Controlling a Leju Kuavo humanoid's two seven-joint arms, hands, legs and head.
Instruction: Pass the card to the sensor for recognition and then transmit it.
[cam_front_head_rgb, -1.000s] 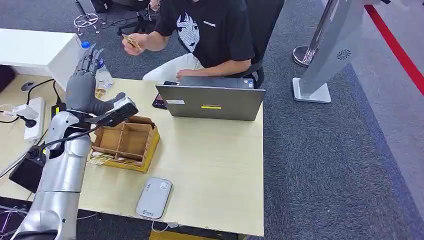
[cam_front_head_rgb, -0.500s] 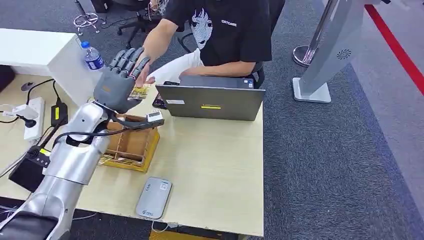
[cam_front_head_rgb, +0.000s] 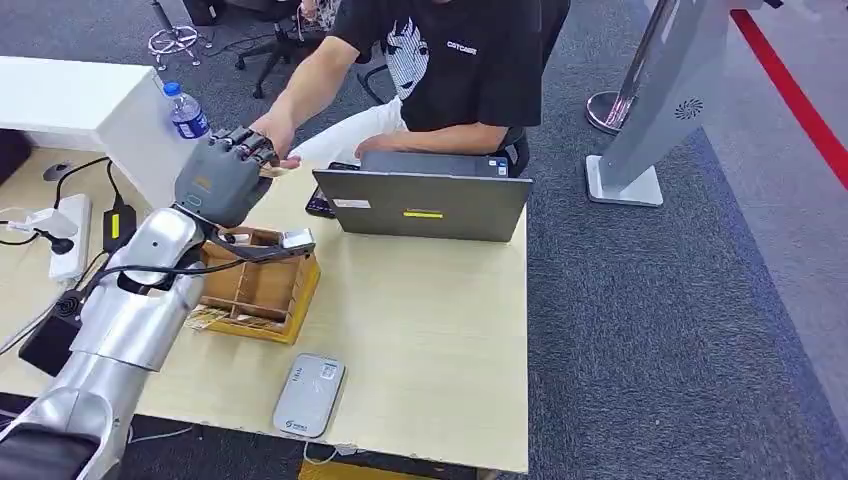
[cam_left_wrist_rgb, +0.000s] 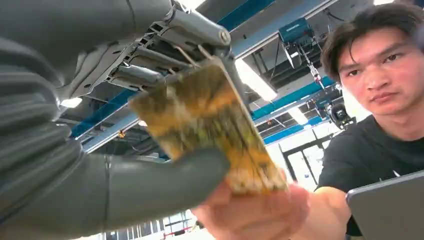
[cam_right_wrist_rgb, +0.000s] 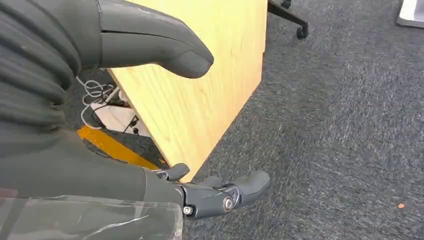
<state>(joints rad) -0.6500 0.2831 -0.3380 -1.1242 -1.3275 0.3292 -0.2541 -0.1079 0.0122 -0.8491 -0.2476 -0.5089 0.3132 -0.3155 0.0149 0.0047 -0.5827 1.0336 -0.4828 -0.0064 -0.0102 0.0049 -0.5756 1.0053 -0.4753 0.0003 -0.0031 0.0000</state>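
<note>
The card (cam_left_wrist_rgb: 210, 125), yellow-brown and patterned, sits pinched between the thumb and fingers of my left hand (cam_front_head_rgb: 225, 178) at the table's far side. A seated person's hand (cam_front_head_rgb: 272, 140) still touches its other end, their fingers (cam_left_wrist_rgb: 250, 215) under the card. In the head view a sliver of the card (cam_front_head_rgb: 277, 171) shows past my fingers. The grey card sensor (cam_front_head_rgb: 308, 395) lies flat near the table's front edge, well short of my hand. My right hand (cam_right_wrist_rgb: 75, 150) hangs beside the table with its fingers apart, holding nothing.
A wooden compartment box (cam_front_head_rgb: 255, 285) stands under my left forearm. A grey laptop (cam_front_head_rgb: 425, 205) sits in front of the person, a phone (cam_front_head_rgb: 320, 203) beside it. A water bottle (cam_front_head_rgb: 186, 112) and a power strip (cam_front_head_rgb: 65, 235) with cables are at the left.
My left hand swung right from its raised open pose toward the person, who reached out with the card. My fingers have now closed on the card.
</note>
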